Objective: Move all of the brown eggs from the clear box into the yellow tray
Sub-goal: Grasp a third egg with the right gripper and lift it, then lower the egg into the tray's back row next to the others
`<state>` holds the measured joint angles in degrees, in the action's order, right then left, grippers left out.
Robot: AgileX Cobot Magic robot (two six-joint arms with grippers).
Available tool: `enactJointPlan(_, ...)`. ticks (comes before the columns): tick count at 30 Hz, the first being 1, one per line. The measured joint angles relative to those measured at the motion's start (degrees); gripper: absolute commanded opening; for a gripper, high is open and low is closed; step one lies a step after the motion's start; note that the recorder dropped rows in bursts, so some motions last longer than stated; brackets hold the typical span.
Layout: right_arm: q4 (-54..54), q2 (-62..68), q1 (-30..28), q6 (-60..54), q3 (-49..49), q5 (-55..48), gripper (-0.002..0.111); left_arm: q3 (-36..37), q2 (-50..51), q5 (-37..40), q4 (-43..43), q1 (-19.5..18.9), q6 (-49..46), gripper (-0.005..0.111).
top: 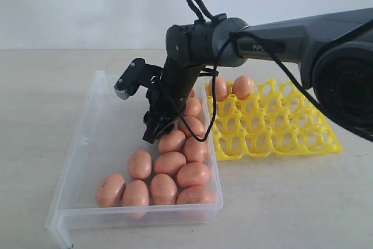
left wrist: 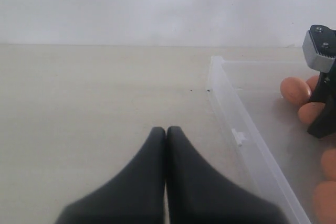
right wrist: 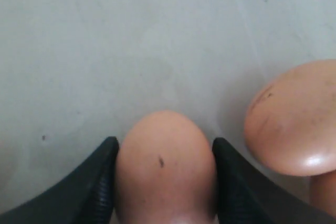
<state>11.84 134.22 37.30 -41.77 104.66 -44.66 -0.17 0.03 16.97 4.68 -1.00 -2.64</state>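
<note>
Several brown eggs [top: 169, 162] lie in the near right part of the clear box [top: 87, 144]. Two more eggs [top: 242, 86] sit in far cups of the yellow tray [top: 280, 126], which stands right of the box. My right gripper [top: 154, 133] reaches down into the box. In the right wrist view its gripper [right wrist: 165, 145] has a finger pressed to each side of one brown egg [right wrist: 165, 166], and another egg [right wrist: 294, 119] lies close beside. My left gripper [left wrist: 166, 129] is shut on nothing, well above bare table beside the box wall [left wrist: 236, 129].
The right arm [top: 280, 39] stretches from the right over the tray's far side. The far left part of the box floor [top: 111, 132] holds no eggs. The box has a small clasp [left wrist: 239, 137] on its long wall. Pale table lies all around.
</note>
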Motion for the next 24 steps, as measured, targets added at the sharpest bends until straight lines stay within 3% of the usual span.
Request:
enactJointPlan(1, 0.1, 0.0, 0.0, 0.3, 0.0, 0.1, 0.005, 0.0, 0.0, 0.0, 0.0, 0.0, 0.0, -0.004)
enactJointPlan(2, 0.1, 0.0, 0.0, 0.6, 0.0, 0.1, 0.000, 0.0, 0.0, 0.0, 0.0, 0.0, 0.0, -0.004)
enactJointPlan(9, 0.4, -3.0, 0.7, 1.7, -0.1, -3.9, 0.000, 0.0, 0.0, 0.0, 0.0, 0.0, 0.0, -0.004)
enactJointPlan(12, 0.6, -12.3, 3.3, 2.9, -0.1, -6.7, 0.000, 0.0, 0.0, 0.0, 0.0, 0.0, 0.0, -0.004)
enactJointPlan(14, 0.3, -18.3, 3.5, 10.5, -0.1, -5.4, 0.000, 0.0, 0.0, 0.0, 0.0, 0.0, 0.0, -0.004)
enactJointPlan(16, -2.4, -23.1, 3.2, 21.5, -1.0, 1.0, 0.000, 0.0, 0.0, 0.0, 0.0, 0.0, 0.0, -0.004)
enactJointPlan(18, -1.9, -28.1, 3.1, 29.2, -8.3, 17.6, 0.000, 0.0, 0.0, -0.1, 0.0, 0.0, 0.0, -0.004)
enactJointPlan(21, -1.2, -37.9, 2.1, 35.9, -30.2, 44.7, 0.000, 0.0, 0.0, -0.1, 0.0, 0.0, 0.0, -0.004)
enactJointPlan(24, 1.2, -44.1, -1.2, 37.2, -47.8, 60.2, 0.000, 0.0, 0.0, -0.2, 0.0, 0.0, 0.0, -0.004)
